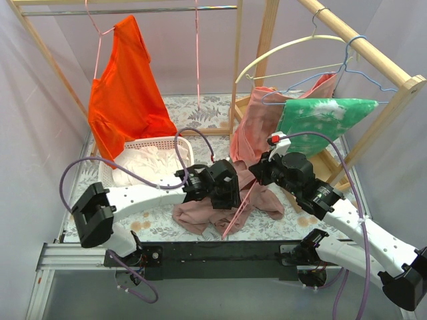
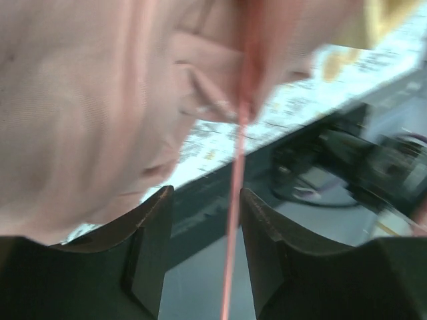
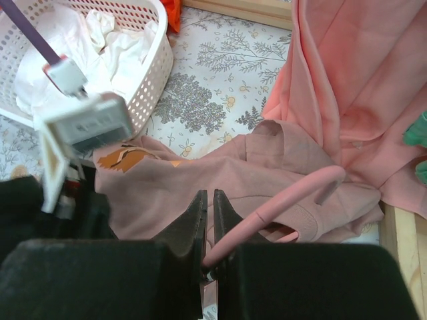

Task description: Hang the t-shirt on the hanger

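Your right claw (image 3: pixel 208 195) is clenched. Its two dark fingers almost meet, and the thin pink wire hanger (image 3: pixel 287 197) comes out from between them low down, its hook arching up to the right over the cloth. Your left claw (image 2: pixel 206 193) is released: the fingers (image 2: pixel 150 247) stand apart and the hanger's straight wire runs through the gap, nearer one finger, though you cannot tell whether it touches. In the top view the two claws sit close together over the middle of the flower-printed table (image 1: pixel 167 230), and the wire slants from them toward the near edge. Under both lies the dusty mauve-pink cotton t-shirt (image 1: pixel 197 215), crumpled in a heap on the table and not yet hung. In the left wrist view the wire runs up into its folds. Just behind it a lighter salmon-pink shirt (image 1: pixel 253 127) hangs from the wooden rack (image 1: pixel 347 32) on the right, beside a green white-patterned cloth (image 1: pixel 320 117). To the left a white perforated plastic basket (image 1: pixel 157 142) holds white cloth, and a bright orange shirt (image 1: pixel 123 93) hangs behind it.
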